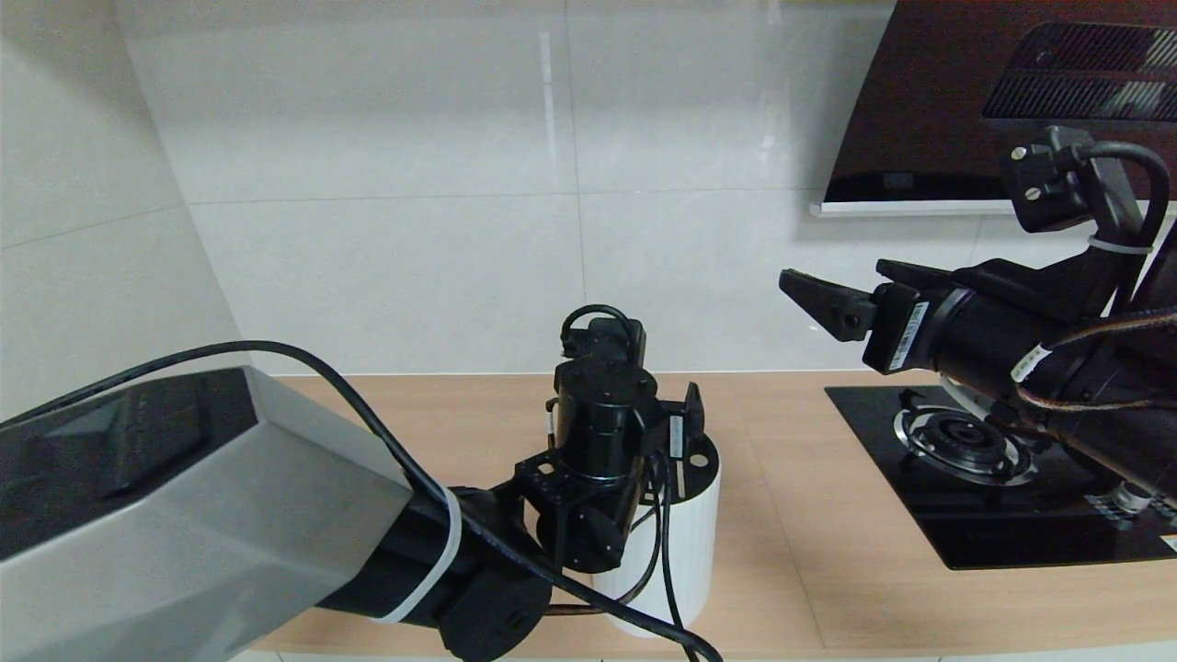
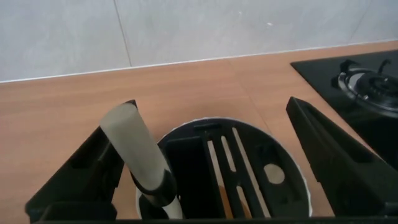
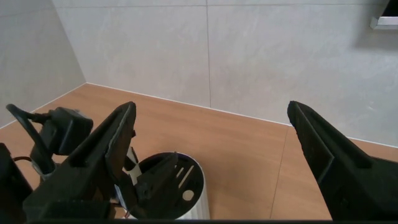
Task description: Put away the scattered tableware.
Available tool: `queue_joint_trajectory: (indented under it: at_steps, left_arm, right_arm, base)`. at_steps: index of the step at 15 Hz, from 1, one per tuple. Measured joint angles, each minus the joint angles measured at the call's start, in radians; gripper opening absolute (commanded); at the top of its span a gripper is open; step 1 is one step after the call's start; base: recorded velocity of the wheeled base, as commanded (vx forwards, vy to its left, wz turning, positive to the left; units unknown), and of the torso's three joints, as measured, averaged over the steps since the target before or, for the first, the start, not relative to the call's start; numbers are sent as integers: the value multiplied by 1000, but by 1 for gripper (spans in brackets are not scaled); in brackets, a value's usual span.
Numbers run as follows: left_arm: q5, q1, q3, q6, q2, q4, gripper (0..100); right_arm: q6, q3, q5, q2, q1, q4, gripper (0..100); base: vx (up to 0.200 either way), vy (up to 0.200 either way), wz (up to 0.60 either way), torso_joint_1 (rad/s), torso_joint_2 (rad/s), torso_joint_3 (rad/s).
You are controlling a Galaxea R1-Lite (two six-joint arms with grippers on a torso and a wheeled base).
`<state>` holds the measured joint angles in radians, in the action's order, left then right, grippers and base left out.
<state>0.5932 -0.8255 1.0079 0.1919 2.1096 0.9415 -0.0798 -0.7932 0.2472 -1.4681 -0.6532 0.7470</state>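
A white ribbed cylindrical utensil holder (image 1: 688, 552) with a black slotted top (image 2: 249, 165) stands on the wooden counter near its front edge. A cream-handled utensil (image 2: 138, 152) stands upright in one slot, its handle leaning beside one finger (image 2: 81, 171) of my left gripper. That left gripper (image 2: 211, 115) hangs open straight over the holder (image 3: 177, 186), its jaws wide apart and gripping nothing; the head view shows it (image 1: 680, 441) just above the holder's rim. My right gripper (image 1: 814, 299) is held high to the right of the holder, open (image 3: 211, 115) and empty.
A black gas hob (image 1: 975, 469) with a burner (image 2: 367, 81) lies on the right of the counter (image 1: 791, 570), under a dark range hood (image 1: 956, 101). White tiled walls close the back and the left side.
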Motion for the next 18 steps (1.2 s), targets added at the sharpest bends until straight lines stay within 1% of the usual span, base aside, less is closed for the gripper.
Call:
queue_joint_trajectory:
  at_steps: [2, 3, 6, 9, 10, 11, 13, 15, 17, 18]
  left_arm:
    - [-13, 12, -9, 0, -60, 65, 100]
    - [-36, 29, -21, -1, -109, 83, 100]
    - [-156, 92, -70, 5, -285, 108, 100]
    - [-271, 139, -104, 40, -481, 110, 100]
    - [-315, 162, -126, 46, -550, 100, 100]
    - [-358, 198, -158, 52, -627, 73, 100]
    - [-413, 274, -227, 58, -777, -18, 100]
    - [-440, 335, -292, 63, -949, -167, 100]
    - [-465, 369, -340, 67, -1138, -362, 100]
    - [-475, 379, -355, 67, -1232, -462, 100]
  right_arm:
    - [0, 0, -1, 0, 0, 0, 100]
    - [0, 0, -1, 0, 0, 0, 100]
    - [0, 2, -2, 2, 0, 1, 100]
    - [-1, 3, -2, 29, 8, 4, 100]
    - [-1, 8, -2, 44, 14, 6, 100]
    - [-1, 25, -2, 69, 20, 6, 100]
    - [0, 70, -1, 140, 32, 5, 100]
    - [3, 149, -1, 251, 40, 1, 100]
    - [16, 250, -1, 393, 63, -30, 100]
    - [21, 297, -4, 467, 95, -71, 100]
  base:
    - [0, 0, 0, 0, 0, 0]
    - [0, 0, 0, 0, 0, 0]
    - [0, 0, 0, 0, 0, 0]
    - [0, 0, 0, 0, 0, 0]
    - [0, 0, 0, 0, 0, 0]
    - [0, 0, 0, 0, 0, 0]
    - [0, 0, 0, 0, 0, 0]
    - [0, 0, 0, 0, 0, 0]
    - [0, 0, 0, 0, 0, 0]
    - [0, 0, 0, 0, 0, 0]
